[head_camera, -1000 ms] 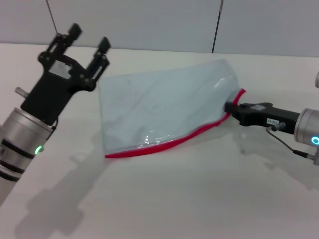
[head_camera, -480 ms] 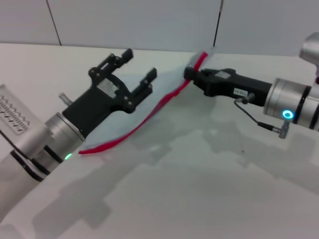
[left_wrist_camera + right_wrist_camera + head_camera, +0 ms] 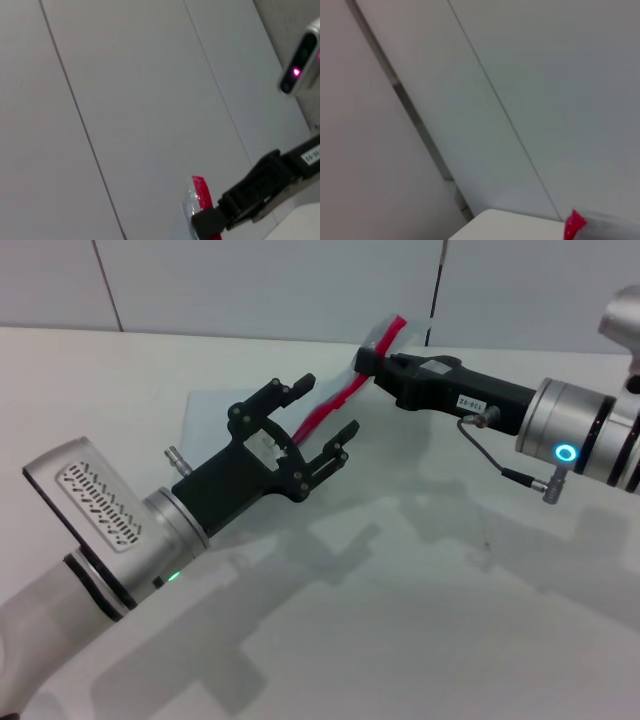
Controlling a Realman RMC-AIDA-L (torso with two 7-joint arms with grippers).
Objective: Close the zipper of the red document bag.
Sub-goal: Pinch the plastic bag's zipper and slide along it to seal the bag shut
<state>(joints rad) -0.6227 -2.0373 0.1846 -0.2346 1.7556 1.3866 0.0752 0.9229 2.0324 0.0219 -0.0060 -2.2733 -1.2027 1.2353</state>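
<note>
I log: right gripper (image 3: 202, 223) clamped on red document bag (image 3: 190, 206) corner, zipper (image 3: 202, 192) upright, against panelled wall (image 3: 125, 100).

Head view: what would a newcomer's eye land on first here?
The thin bright red zipper strip stands out first, rising off the white table along the edge of the pale blue-grey translucent plastic document bag. The right gripper is shut on the bag's raised end near the back wall. In the foreground the black left gripper reaches in, open, with the red strip running between its fingers.

A white table (image 3: 420, 640) (bare here) meets a grey panelled wall (image 3: 260, 285).
</note>
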